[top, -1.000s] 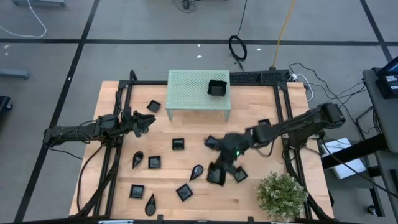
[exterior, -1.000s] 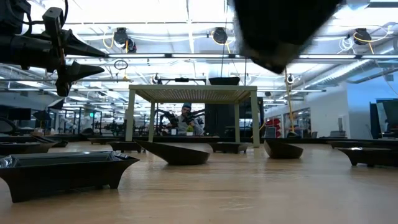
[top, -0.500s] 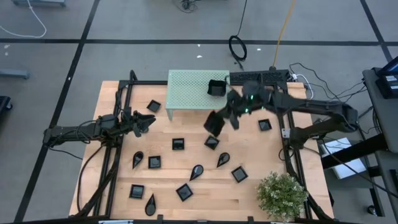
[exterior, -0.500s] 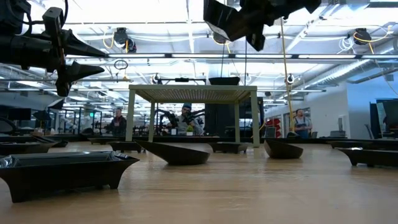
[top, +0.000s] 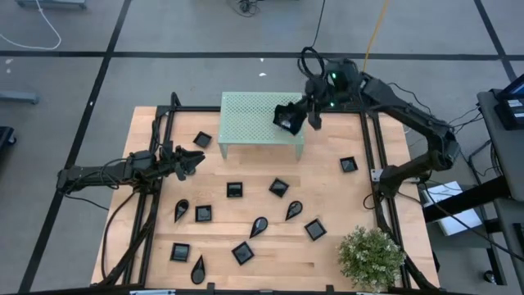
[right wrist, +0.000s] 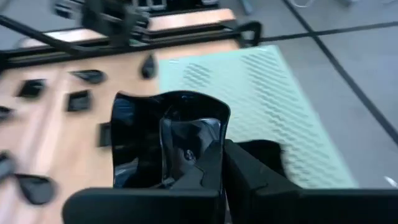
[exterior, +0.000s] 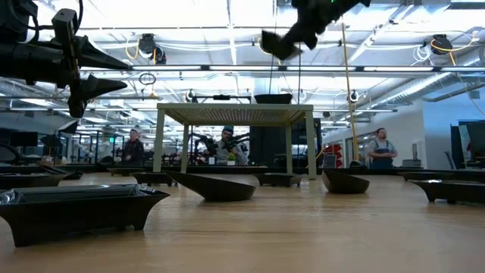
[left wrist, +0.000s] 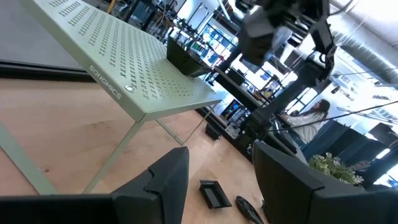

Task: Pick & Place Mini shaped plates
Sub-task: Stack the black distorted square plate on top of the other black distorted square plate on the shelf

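Wooden tabletop [top: 327,254] fills my overhead feed, framed by black rails, with a pale green perforated stand [top: 254,119] at its far edge and a small potted plant [top: 372,258] in the near right corner. Beyond the table, the low camera gives me an open workshop with a few people standing far back.

My right gripper [top: 307,111] is up over the stand's right end, its fingers clamped on a wavy-edged black plate [right wrist: 168,146]; the right wrist camera shows that glossy dish pinched by its rim, tilted, above the green top. Another black plate [top: 286,115] already sits on the stand, just beside the gripper.

My left gripper [top: 192,160] hovers over the left side of the table near a square plate [top: 202,140], jaws apart and holding nothing; the left wrist camera shows the gap between its two dark fingers [left wrist: 168,180].

Loose plates lie scattered across the wood: squares such as [top: 235,190], [top: 279,188] and [top: 349,164], and teardrops such as [top: 181,210] and [top: 293,210].
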Available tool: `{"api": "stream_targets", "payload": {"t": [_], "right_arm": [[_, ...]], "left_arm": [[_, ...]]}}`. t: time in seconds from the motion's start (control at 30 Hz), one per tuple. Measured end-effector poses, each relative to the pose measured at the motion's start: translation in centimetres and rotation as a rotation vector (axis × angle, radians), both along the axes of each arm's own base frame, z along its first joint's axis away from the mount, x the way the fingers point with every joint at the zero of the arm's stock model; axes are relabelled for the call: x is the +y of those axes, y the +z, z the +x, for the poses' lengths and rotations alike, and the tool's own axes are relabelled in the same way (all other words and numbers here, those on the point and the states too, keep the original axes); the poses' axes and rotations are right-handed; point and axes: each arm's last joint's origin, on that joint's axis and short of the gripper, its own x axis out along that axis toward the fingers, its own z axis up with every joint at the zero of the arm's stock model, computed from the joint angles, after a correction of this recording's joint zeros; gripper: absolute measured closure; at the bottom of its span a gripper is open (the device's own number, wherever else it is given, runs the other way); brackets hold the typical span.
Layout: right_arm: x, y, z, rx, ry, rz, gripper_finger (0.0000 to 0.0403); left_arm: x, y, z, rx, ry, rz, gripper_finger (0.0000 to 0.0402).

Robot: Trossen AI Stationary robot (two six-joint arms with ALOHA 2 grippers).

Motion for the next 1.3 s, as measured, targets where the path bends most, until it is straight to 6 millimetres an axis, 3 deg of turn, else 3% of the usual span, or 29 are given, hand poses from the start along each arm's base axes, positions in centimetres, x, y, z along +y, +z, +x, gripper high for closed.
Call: {"api": "stream_targets", "payload": {"t": [0.27,0.77,0.97,1.3], "right_arm": [[-3.7,-2.5,0.4,0.085,-0.015,-0.051,0.0403],[-5.0,-3.1,1.5,0.08,0.002,-0.209,0.0403],[-5.6,-4.2,2.2,0.101,0.001,-0.198,0.0403],[-5.8,-4.3,2.3,0.089,-0.011,-0.182,0.0401]], "left_arm": [[0.0,0.0,0.0,-0.001,0.0,0.0,0.022],[0.0,0.0,0.0,-0.001,0.0,0.0,0.022],[0.0,0.0,0.0,-0.001,0.0,0.0,0.022],[0.0,0.0,0.0,0.0,0.0,0.0,0.022]]}}
